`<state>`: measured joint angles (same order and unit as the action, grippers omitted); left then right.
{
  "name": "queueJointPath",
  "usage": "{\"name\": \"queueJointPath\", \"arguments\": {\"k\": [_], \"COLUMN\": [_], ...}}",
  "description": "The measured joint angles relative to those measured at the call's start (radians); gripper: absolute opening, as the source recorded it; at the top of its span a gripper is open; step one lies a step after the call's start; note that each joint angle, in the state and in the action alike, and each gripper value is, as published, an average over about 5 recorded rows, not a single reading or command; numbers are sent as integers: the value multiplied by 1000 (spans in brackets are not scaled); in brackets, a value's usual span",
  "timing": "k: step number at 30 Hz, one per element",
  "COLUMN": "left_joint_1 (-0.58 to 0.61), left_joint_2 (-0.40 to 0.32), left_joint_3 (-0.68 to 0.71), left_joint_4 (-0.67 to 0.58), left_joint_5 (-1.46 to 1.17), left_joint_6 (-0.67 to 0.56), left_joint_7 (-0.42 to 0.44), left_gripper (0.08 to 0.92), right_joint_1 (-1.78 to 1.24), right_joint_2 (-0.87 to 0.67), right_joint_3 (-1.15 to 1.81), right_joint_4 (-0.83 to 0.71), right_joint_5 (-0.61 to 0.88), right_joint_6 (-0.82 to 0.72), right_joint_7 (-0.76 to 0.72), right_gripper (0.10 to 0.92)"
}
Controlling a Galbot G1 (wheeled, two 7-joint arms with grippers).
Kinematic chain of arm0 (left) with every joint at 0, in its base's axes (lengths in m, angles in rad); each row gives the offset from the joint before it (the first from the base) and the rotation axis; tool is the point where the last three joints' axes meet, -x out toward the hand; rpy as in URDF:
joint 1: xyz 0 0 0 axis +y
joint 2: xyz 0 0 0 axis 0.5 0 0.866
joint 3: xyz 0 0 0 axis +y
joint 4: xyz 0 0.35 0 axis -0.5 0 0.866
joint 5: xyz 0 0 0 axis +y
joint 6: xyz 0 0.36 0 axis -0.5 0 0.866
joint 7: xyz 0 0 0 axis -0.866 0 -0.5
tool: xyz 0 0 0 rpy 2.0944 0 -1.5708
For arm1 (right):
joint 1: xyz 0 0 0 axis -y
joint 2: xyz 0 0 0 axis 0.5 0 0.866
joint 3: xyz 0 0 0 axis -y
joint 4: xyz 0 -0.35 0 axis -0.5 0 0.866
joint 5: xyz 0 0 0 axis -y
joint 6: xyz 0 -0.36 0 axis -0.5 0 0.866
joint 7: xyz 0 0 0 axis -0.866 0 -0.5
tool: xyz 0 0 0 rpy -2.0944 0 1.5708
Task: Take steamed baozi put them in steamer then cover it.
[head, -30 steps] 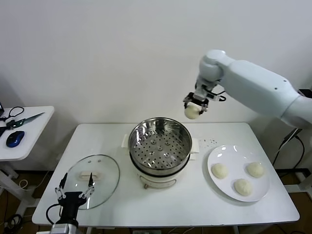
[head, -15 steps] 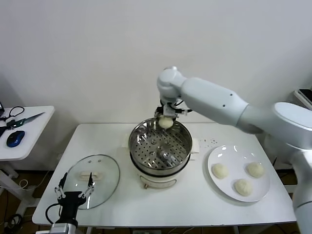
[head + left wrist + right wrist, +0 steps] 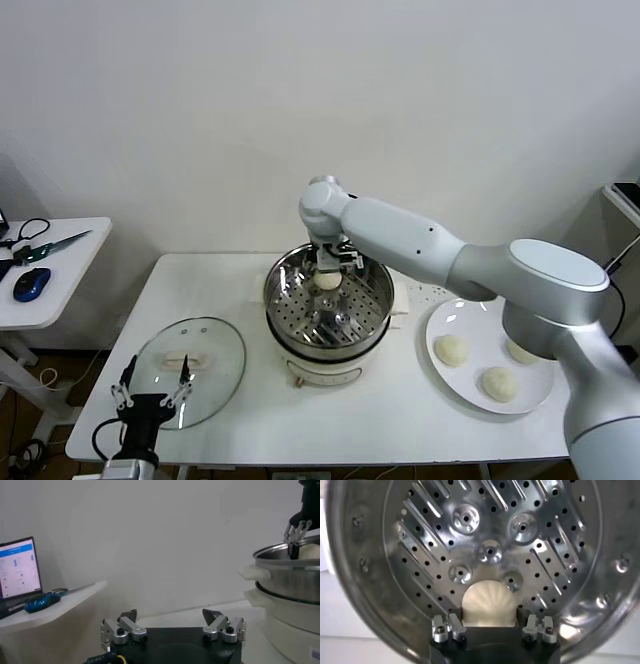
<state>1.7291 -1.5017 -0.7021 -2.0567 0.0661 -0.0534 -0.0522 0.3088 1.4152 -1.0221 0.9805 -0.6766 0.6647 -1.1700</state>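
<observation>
Baozi [image 3: 327, 281] held in right gripper [image 3: 329, 268], fingers closed on it, inside steamer [image 3: 327, 300] above perforated tray. We note 3 more on plate [image 3: 489, 352]. Left gripper [image 3: 150, 392] wide open near table front, by cover [image 3: 190, 371].

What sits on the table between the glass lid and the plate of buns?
The steamer stands between the glass lid and the plate; the head view shows it, with the right hand lowering a bun inside.
</observation>
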Motion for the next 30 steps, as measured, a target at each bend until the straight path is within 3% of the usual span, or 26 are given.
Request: {"name": "queueJointPath", "arguments": {"k": [5, 17, 23, 30], "left_joint_1": [0, 4, 11, 8], "left_joint_2": [-1, -1, 1, 6], "left_joint_3": [4, 8, 8, 17], "left_joint_4": [1, -7, -17, -30], "left_joint_5": [0, 8, 11, 15], "left_joint_6": [0, 6, 9, 14], "left_joint_7": [0, -3, -4, -3], "left_gripper": [823, 823, 823, 823], "right_joint_1": [-2, 68, 159, 267], "right_joint_2": [0, -74, -184, -357], "right_joint_3": [7, 19, -9, -125], "right_joint_4": [0, 80, 130, 168], "right_joint_5": [-3, 98, 280, 596], "right_joint_6": [1, 5, -77, -315], "right_joint_7": [1, -46, -48, 1], "right_gripper": [813, 823, 823, 823]}}
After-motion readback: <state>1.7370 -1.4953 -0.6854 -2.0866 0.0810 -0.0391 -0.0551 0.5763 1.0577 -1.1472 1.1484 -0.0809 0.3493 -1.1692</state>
